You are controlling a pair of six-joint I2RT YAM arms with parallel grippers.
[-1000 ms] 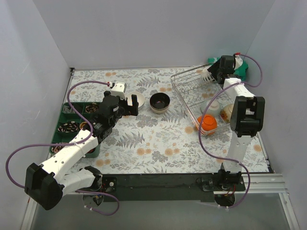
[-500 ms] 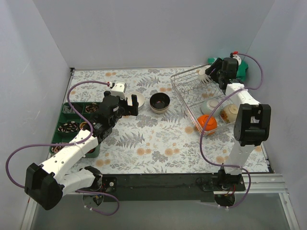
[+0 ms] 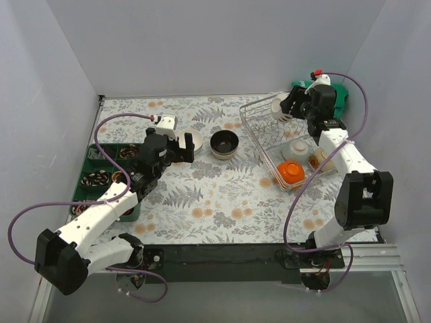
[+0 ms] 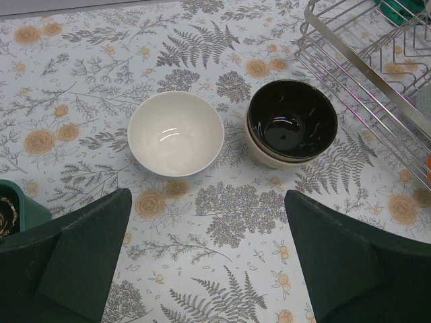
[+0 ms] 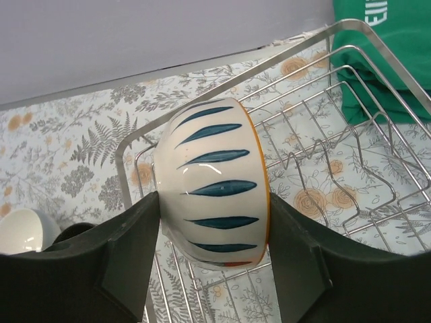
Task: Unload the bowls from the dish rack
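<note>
My right gripper [image 3: 285, 108] is shut on a white bowl with blue stripes [image 5: 212, 182], holding it on its side above the far left corner of the silver wire dish rack [image 3: 259, 131]. The bowl [image 3: 278, 106] is clear of the prongs [image 5: 350, 161]. An orange bowl [image 3: 292, 172], a pale bowl [image 3: 298, 147] and a speckled tan bowl [image 3: 316, 159] sit in the rack's near end. A cream bowl [image 4: 176, 133] and a dark bowl [image 4: 292, 123] stand on the table left of the rack. My left gripper [image 4: 209, 249] is open and empty, just short of them.
A green compartment tray [image 3: 87, 161] with small items lies at the left edge, under my left arm. A green cloth [image 5: 384, 60] lies behind the rack's far right corner. Grey walls close in the table on three sides.
My right gripper has lifted the striped bowl up and leftward to the rack's far left corner, and the right arm's elbow has swung out to the right. The left arm has not moved.
</note>
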